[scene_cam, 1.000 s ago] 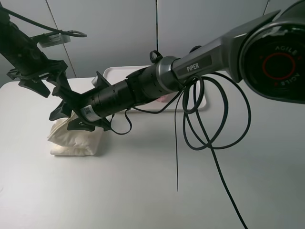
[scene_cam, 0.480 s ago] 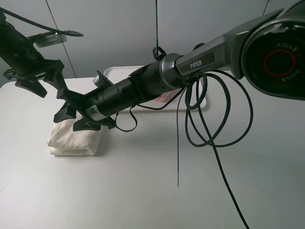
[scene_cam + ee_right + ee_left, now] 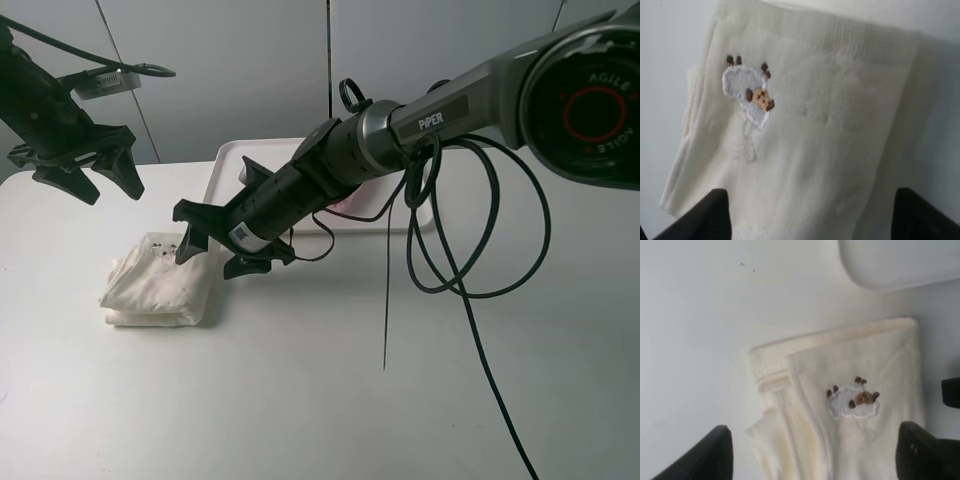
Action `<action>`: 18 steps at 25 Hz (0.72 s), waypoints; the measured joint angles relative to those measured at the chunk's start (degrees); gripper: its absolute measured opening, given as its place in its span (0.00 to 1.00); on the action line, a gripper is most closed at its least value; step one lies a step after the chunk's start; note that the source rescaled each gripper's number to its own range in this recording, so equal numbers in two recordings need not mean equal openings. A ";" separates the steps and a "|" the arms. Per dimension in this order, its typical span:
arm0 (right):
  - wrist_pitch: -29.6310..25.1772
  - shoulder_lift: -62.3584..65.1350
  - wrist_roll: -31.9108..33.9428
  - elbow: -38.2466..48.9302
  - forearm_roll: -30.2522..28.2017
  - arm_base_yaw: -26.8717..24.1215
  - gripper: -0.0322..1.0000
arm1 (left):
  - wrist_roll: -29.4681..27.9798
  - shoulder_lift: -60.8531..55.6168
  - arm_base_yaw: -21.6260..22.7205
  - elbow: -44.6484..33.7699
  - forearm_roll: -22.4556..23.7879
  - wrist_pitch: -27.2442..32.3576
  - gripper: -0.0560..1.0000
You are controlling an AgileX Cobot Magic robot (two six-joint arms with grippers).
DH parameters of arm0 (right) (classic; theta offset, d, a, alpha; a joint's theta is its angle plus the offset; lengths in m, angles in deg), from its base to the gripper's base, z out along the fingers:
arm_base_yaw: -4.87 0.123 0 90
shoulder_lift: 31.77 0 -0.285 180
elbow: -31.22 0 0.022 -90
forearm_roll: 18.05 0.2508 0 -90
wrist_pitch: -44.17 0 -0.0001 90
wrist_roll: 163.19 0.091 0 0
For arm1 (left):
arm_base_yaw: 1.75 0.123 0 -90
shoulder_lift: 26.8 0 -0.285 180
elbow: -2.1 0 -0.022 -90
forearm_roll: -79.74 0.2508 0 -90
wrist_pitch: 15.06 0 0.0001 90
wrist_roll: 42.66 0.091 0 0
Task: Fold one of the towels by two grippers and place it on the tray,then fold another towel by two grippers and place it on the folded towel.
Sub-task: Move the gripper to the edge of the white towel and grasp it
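Cream-white towel: I see it folded into a thick layered pad on the white counter, a small white-and-brown embroidered patch facing up.
Tray: white, low-rimmed, behind the towel; something pink shows in it past the arm.
Left gripper: raised clear of the towel, fingers wide, empty.
Right gripper: just above the towel's back right edge, fingers apart, gripping nothing.

Left gripper raised at far left, jaws spread wide, nothing between fingers. Right arm stretched across middle toward left, right gripper low, jaws parted, nothing held. Grippers well apart.
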State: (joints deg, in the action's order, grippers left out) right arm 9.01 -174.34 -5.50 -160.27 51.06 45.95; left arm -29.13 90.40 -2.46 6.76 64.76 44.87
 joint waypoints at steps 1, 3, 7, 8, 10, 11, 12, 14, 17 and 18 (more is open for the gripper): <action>0.13 0.00 0.74 0.00 -0.48 0.00 0.71 | 0.00 0.00 0.00 0.00 0.00 0.00 0.90; 0.38 -0.20 1.40 0.00 -0.61 0.10 0.70 | 0.00 0.00 0.00 0.00 0.00 0.00 0.90; 0.75 -1.88 1.36 -0.10 0.66 1.25 0.70 | 0.11 0.00 0.00 0.00 0.00 0.00 0.90; 0.75 -2.18 1.36 -0.35 0.79 1.77 0.70 | 0.11 0.00 0.00 0.00 -0.11 0.00 0.90; 0.88 -3.06 1.36 -0.88 1.68 2.63 0.70 | 0.11 0.00 0.00 0.00 -0.11 0.00 0.90; 1.01 -3.18 1.26 -1.17 1.94 2.91 0.70 | 0.11 0.00 0.00 0.00 -0.11 0.00 0.90; 1.10 -3.32 1.26 -1.40 2.06 3.16 0.70 | 0.11 0.00 0.00 0.00 -0.11 0.00 0.90; 2.06 -3.74 1.12 -1.74 2.43 3.56 0.69 | 0.11 0.00 0.00 0.00 -0.22 0.00 0.90; 2.82 -4.12 1.12 -1.76 3.52 3.90 0.59 | 0.20 0.00 0.00 0.00 -0.22 0.00 0.90; 3.03 -4.33 1.12 -1.76 3.60 3.90 0.53 | 0.54 0.00 0.00 0.00 -0.22 0.00 0.90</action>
State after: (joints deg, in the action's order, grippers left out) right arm 12.04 -178.67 -4.39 -162.03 54.65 49.85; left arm -28.59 90.40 -2.46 6.76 64.54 44.87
